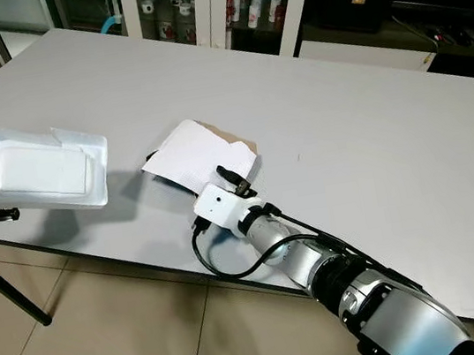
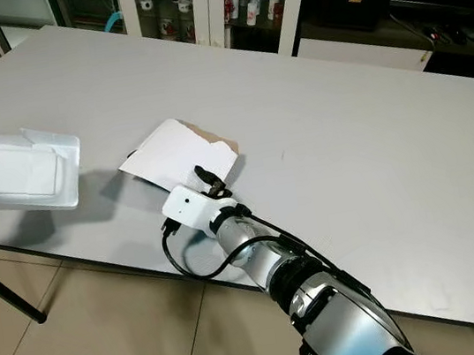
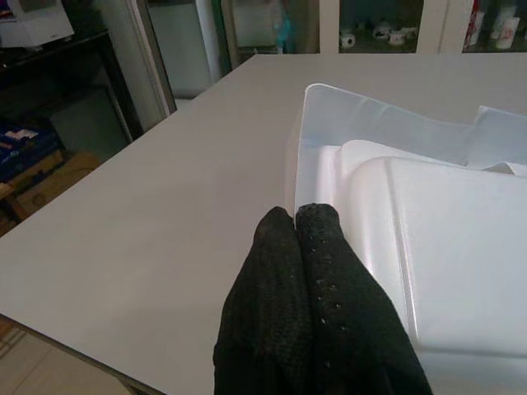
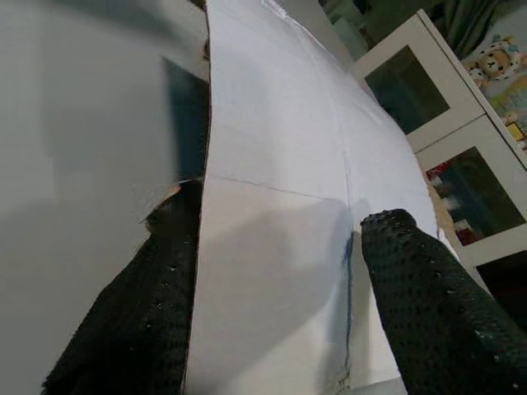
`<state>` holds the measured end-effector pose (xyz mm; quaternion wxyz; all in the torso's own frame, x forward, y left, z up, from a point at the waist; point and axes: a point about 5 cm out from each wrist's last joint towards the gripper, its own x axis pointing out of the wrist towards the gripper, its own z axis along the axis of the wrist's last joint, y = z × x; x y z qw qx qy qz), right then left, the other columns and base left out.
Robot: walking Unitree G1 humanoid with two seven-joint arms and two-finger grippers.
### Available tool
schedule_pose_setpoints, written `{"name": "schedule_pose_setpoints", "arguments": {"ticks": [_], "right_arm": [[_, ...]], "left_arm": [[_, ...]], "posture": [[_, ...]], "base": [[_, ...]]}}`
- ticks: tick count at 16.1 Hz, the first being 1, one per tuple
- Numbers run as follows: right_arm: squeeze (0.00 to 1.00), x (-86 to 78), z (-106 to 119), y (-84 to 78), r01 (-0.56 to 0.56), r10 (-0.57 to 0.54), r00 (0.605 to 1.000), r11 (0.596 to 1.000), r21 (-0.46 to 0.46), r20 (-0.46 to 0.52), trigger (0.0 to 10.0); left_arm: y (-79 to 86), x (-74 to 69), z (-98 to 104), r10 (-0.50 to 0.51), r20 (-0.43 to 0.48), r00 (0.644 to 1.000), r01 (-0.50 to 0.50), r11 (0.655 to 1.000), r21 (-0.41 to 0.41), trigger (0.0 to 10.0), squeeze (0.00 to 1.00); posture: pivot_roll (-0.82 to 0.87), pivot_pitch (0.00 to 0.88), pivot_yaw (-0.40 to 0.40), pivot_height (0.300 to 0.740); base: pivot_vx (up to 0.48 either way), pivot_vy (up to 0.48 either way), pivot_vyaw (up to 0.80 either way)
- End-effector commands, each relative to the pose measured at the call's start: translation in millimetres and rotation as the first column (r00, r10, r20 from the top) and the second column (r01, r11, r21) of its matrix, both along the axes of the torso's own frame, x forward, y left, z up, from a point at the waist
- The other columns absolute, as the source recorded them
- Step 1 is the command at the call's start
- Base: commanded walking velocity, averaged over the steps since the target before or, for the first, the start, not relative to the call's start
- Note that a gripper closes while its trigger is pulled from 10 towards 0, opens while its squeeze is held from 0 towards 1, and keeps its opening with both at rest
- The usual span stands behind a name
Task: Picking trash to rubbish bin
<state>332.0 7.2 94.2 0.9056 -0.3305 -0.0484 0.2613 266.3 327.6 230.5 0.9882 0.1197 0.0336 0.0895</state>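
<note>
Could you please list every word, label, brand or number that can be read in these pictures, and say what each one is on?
No text can be read here.
The bottles and jars in the glass cabinet carry labels, too small and blurred to read.
The small tag on the dark unit at the back is too small to read.
The white foam tray in the left claw and the flattened cardboard at the right claw show no print.
</note>
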Motion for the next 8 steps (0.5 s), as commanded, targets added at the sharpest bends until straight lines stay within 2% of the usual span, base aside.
{"name": "schedule_pose_setpoints", "arguments": {"ticks": [1,5,8], "right_arm": [[0.0,2.7,11.4,8.1,-0.003,0.001,1.0,0.999,0.038,0.031,0.0],[0.0,8.0,17.7,0.8,0.035,-0.041,0.997,0.996,0.081,0.065,0.0],[0.0,19.3,28.6,-19.8,0.122,-0.14,0.986,0.978,0.171,0.095,0.0]], "left_arm": [[-7.7,0.4,-1.7,-0.02,0.008,1.0,0.02,1.0,0.006,0.0,0.0],[-16.6,-3.4,-10.2,-0.028,0.048,0.998,0.03,0.999,-0.034,0.0,0.0],[-31.1,-6.4,-15.6,-0.045,0.082,0.996,0.05,0.997,-0.055,0.0,0.0]], "posture": [[0.1,0.067,-0.108,0.74],[0.1,0.065,-0.104,0.74],[0.1,0.062,-0.095,0.74]], "base": [[0.0,0.0,0.0],[0.0,0.0,0.0],[0.0,0.0,0.0]]}}
